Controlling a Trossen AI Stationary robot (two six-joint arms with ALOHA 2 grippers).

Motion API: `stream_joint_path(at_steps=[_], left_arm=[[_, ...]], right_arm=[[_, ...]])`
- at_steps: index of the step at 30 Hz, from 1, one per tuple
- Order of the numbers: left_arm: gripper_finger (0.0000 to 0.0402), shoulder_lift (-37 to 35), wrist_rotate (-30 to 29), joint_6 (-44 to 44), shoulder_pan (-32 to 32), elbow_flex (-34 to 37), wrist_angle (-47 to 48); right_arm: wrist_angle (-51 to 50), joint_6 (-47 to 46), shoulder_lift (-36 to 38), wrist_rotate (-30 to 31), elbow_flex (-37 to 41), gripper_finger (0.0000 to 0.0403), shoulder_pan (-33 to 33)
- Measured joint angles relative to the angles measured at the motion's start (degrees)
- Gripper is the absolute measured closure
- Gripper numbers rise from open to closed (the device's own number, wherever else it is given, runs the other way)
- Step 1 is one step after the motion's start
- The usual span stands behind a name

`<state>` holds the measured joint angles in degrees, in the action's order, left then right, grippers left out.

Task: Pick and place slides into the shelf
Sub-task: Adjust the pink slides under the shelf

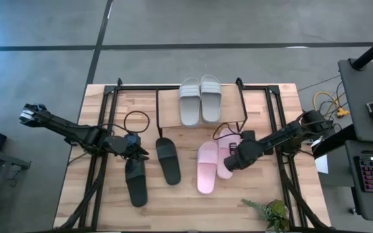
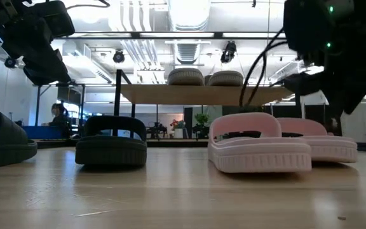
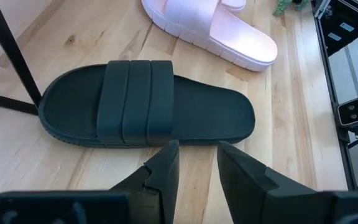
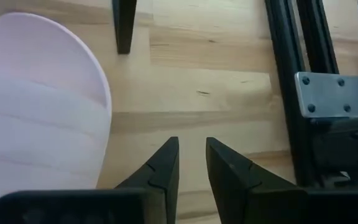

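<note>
Your left gripper hangs over the black slides, fingers slightly parted and holding nothing. Your right gripper sits beside the pink slides, narrowly parted, also empty. Grey-green slides sit on the shelf.

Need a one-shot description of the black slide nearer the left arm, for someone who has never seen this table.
Start at the small low shelf with the light wooden plank top, which carries the pale grey-green pair of slides. On the table in front of its left end lie two black slide sandals. The one you want is the outer one, lying under the left gripper and reaching closer to the front edge than its partner.
</note>
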<state>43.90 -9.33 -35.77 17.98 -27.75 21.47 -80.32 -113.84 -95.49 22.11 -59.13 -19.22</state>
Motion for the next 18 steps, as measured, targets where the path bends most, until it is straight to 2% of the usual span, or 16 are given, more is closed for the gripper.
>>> stream_joint_path(at_steps=[3,8,10,12,15,18], left_arm=[[0.0307,0.00,0.01,0.02,0.00,0.00,0.00],[0.0307,0.00,0.01,0.02,0.00,0.00,0.00],[0.0307,0.00,0.03,0.02,0.00,0.00,0.00],[0.0307,0.00,0.02,0.02,0.00,0.00,0.00],[0.0307,0.00,0.03,0.13,0.00,0.00,0.00],[0.0307,0.00,0.02,0.15,-0.01,0.00,0.00]], right_arm=[[-1.07,-2.09,0.68,-0.92,-1.18,0.0333,-0.03],[-0.04,-13.31,3.79,-4.90,-1.38,0.0341,-0.03],[4.47,-11.31,5.21,-5.18,-1.30,0.0342,-0.07],[10.70,-5.59,6.19,-6.13,-1.25,0.0341,-0.29],[19.49,1.77,6.28,-11.00,-1.98,0.0340,-0.67],[27.07,4.11,5.01,-14.41,-3.31,0.0342,-1.82]])
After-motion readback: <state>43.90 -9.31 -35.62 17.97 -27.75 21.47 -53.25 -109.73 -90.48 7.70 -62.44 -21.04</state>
